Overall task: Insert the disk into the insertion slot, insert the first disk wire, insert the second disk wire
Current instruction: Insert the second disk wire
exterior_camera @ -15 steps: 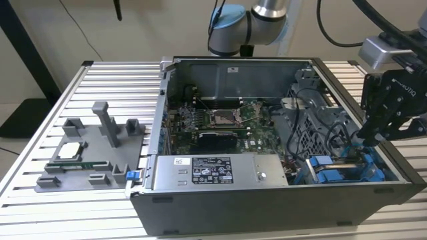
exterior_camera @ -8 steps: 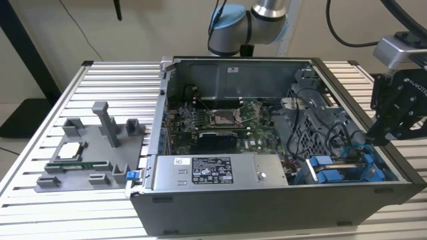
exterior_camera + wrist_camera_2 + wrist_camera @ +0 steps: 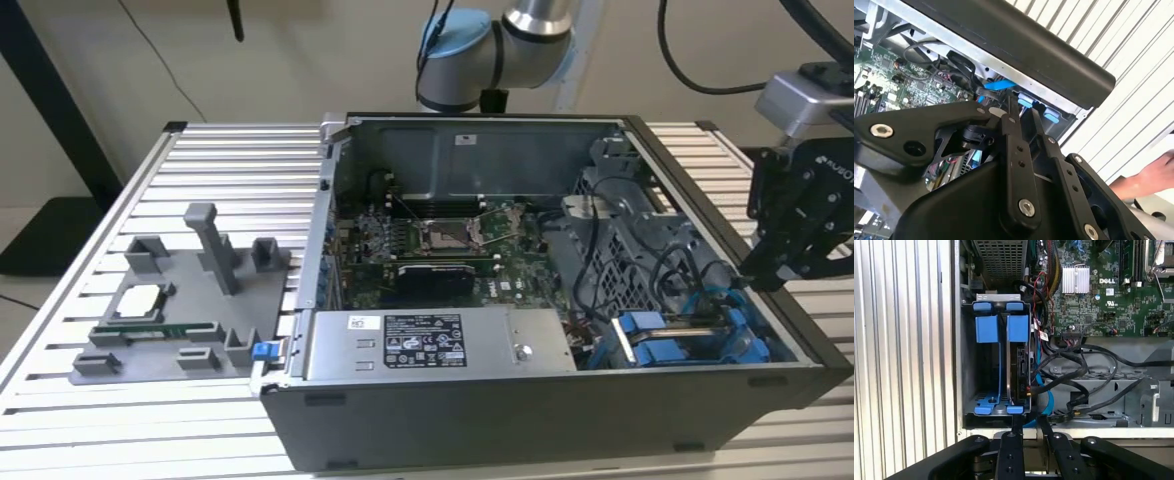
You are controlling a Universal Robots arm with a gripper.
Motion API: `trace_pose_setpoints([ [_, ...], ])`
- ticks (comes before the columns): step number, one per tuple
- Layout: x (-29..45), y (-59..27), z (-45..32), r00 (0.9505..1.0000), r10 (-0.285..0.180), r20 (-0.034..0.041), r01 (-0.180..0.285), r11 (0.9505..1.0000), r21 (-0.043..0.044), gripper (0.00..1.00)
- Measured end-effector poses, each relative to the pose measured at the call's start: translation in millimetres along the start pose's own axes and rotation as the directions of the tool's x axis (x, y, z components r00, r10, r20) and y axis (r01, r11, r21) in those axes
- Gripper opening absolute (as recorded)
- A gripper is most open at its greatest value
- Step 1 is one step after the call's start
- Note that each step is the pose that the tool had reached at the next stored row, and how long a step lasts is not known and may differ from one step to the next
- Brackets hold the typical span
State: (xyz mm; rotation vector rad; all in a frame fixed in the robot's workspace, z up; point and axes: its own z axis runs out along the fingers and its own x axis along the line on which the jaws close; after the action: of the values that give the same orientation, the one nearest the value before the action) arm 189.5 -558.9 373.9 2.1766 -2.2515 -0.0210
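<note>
The disk (image 3: pixel 1018 371) stands on edge inside the insertion slot (image 3: pixel 987 330), between blue tabs at both ends, and the neighbouring bay holds a bare blue rail. A black wire (image 3: pixel 1074 372) and a thin blue wire (image 3: pixel 1044 396) run to the disk's near end; I cannot tell whether they are plugged in. My gripper (image 3: pixel 1030 421) hovers just outside the case wall, in line with the disk, its thin black fingers a small gap apart with nothing between them. In the exterior view the gripper (image 3: pixel 771 275) hangs over the case's right wall beside the blue bay (image 3: pixel 681 340).
The open case holds a green motherboard (image 3: pixel 441 235), a grey labelled power-supply box (image 3: pixel 427 340) and a perforated cage (image 3: pixel 999 257). A grey fixture with parts (image 3: pixel 187 300) sits on the slatted table (image 3: pixel 904 340) at the exterior view's left. A person's hand (image 3: pixel 1149 177) rests near the table.
</note>
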Motion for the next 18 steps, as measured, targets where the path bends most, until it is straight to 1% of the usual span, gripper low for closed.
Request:
trace_pose_setpoints([
  [1,0.0,-0.1,0.0,1.0000,0.000,-0.0001,0.000,1.0000,0.0000,1.00],
  [2,0.1,-0.1,0.1,1.0000,0.000,0.0025,0.000,1.0000,-0.0001,1.00],
  [3,0.1,-0.1,0.3,0.9999,0.000,0.0149,0.000,1.0000,-0.0005,1.00],
  [5,0.1,-0.3,0.5,0.9990,-0.001,0.0448,0.001,1.0000,-0.0015,1.00],
  [6,0.3,-0.4,0.6,0.9981,-0.001,0.0616,0.001,1.0000,-0.0023,1.00],
  [7,0.7,-1.0,0.8,0.9972,-0.001,0.0746,0.001,1.0000,-0.0035,1.00],
  [8,1.3,-1.8,1.0,0.9966,-0.001,0.0829,0.002,1.0000,-0.0048,1.00],
  [9,2.3,-2.9,1.4,0.9960,-0.001,0.0894,0.002,1.0000,-0.0067,1.00],
  [10,3.2,-4.1,2.0,0.9957,-0.001,0.0929,0.002,0.9999,-0.0100,1.00],
  [11,3.9,-5.2,2.6,0.9956,-0.001,0.0938,0.002,0.9999,-0.0144,1.00],
  [13,5.7,-7.0,4.0,0.9956,0.001,0.0938,0.002,0.9997,-0.0264,1.00],
  [16,8.0,-8.3,6.0,0.9955,0.002,0.0946,0.002,0.9991,-0.0412,1.00],
  [18,8.9,-9.1,7.1,0.9950,0.002,0.0999,0.002,0.9988,-0.0484,1.00],
])
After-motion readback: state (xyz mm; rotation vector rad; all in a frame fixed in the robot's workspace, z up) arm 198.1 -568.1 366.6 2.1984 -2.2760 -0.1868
